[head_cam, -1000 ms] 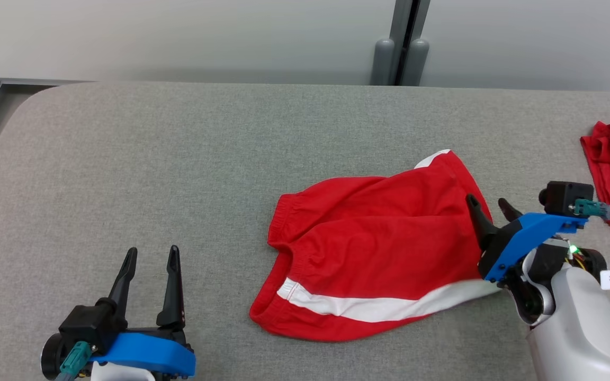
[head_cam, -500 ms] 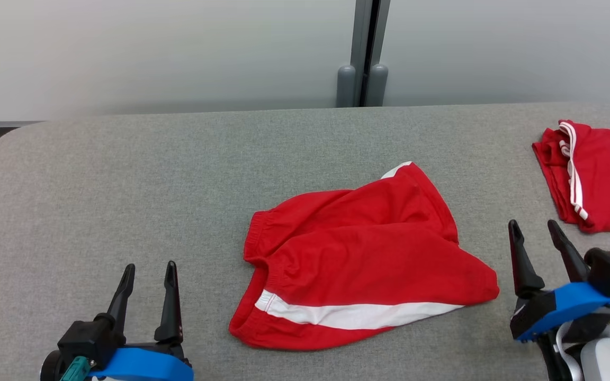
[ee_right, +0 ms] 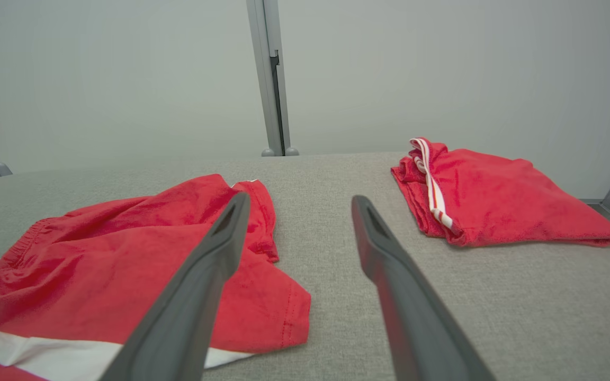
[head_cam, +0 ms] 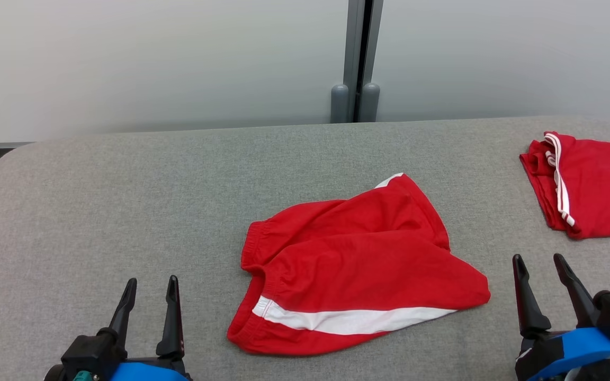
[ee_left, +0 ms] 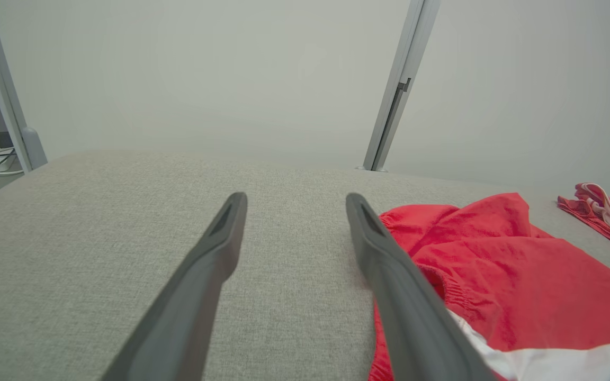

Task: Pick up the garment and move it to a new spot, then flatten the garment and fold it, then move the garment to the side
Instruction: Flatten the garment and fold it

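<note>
**Shorts set down, flattening and folding still to come**

Nearest the camera, the left jaws stand spread wide with nothing between them, poised over bare grey surface (head_cam: pixel 125 211). The right jaws are equally wide apart and empty, held clear of any cloth.

The red shorts (head_cam: pixel 352 275) lie between the two pairs of jaws – ahead and to the right of the left jaws, just to the left of the right jaws, touching neither. They are rumpled: a ridge runs across the middle, the waistband is bunched on the side toward the left jaws, and the white stripe (head_cam: pixel 347 320) shows along the near edge. Beyond the right jaws, well apart from the shorts, rests a folded red garment (head_cam: pixel 591 185).

The move to a new spot looks done. Smoothing, folding and shifting aside all appear to remain.

A second ago the right jaws sat against the shorts' right edge; now they have drawn back to the near edge of the surface. The head camera has also shifted, so the shorts themselves seem not to have moved.
</note>
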